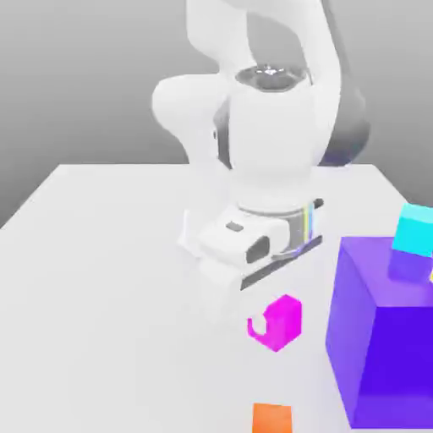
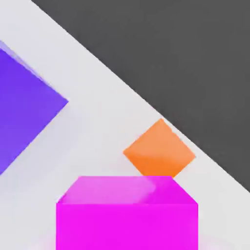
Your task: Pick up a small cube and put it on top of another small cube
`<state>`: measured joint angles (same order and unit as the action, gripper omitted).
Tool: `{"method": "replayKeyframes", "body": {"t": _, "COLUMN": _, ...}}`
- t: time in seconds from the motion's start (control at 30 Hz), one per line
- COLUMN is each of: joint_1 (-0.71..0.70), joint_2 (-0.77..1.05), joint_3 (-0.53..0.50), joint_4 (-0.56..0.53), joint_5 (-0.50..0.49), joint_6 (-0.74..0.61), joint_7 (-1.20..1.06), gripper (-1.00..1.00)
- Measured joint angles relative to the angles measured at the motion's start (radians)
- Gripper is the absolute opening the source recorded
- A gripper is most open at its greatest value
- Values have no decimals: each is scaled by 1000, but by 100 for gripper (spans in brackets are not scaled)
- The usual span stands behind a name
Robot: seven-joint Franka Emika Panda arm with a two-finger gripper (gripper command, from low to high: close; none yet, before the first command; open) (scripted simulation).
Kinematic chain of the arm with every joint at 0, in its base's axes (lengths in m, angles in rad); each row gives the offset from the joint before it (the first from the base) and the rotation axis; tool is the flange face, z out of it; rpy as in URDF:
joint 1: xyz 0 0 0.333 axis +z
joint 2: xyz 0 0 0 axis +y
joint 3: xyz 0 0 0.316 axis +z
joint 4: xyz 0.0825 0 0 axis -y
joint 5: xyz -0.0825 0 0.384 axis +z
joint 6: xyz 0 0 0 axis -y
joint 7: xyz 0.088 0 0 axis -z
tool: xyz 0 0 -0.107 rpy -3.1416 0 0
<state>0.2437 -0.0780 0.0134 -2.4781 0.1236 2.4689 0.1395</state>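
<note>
Orange cube (image 1: 271, 418) sits closest to the front edge in the exterior view, flat on the white table (image 1: 93, 279). Just behind it and a bit to the exterior view's right is the small pink cube (image 1: 282, 322), which looks lifted off the tabletop, though no clear gap shows under it. Gripper (image 1: 258, 326) comes down from the white arm (image 1: 266, 161) w/ its fingers pinched nearly together on the pink cube; one finger shows as a pale strip across the cube's side facing the exterior view's left. So: jaws closed, holding the pink cube.

Big purple block (image 1: 385, 338) stands at the exterior view's right, near the pink cube but not touching it. Cyan cube (image 1: 415, 230) rests on the block's top, toward its far edge.

Hand view: pink cube (image 2: 127, 215) up close, orange cube (image 2: 159, 154) beyond it on the table, purple block (image 2: 24, 117) off to one side, apart from both.

No bins, trays or other containers on the table; nothing sits inside anything.
</note>
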Motion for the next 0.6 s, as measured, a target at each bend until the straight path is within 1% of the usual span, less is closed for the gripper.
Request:
{"method": "replayKeyframes", "body": {"t": 0.23, "joint_1": 135, "joint_2": -173, "joint_3": 126, "joint_4": 132, "joint_5": 25, "joint_6": -305, "joint_7": 81, "gripper": -100}}
{"method": "replayKeyframes", "body": {"t": 0.3, "joint_1": 170, "joint_2": -221, "joint_3": 172, "joint_4": 157, "joint_5": 15, "joint_6": -394, "joint_7": 108, "gripper": -100}}
{"method": "replayKeyframes", "body": {"t": 0.33, "joint_1": 178, "joint_2": -236, "joint_3": 192, "joint_4": 155, "joint_5": -7, "joint_6": -426, "joint_7": 122, "gripper": -100}}
{"method": "replayKeyframes", "body": {"t": 0.4, "joint_1": 182, "joint_2": -227, "joint_3": 213, "joint_4": 120, "joint_5": -31, "joint_6": -404, "joint_7": 136, "gripper": -100}}
{"method": "replayKeyframes", "body": {"t": 0.47, "joint_1": 182, "joint_2": -199, "joint_3": 223, "joint_4": 72, "joint_5": -39, "joint_6": -333, "joint_7": 142, "gripper": -100}}
{"method": "replayKeyframes", "body": {"t": 0.5, "joint_1": 182, "joint_2": -186, "joint_3": 227, "joint_4": 50, "joint_5": -41, "joint_6": -300, "joint_7": 144, "gripper": 100}}
{"method": "replayKeyframes", "body": {"t": 0.6, "joint_1": 182, "joint_2": -186, "joint_3": 227, "joint_4": 50, "joint_5": -41, "joint_6": -300, "joint_7": 144, "gripper": 100}}
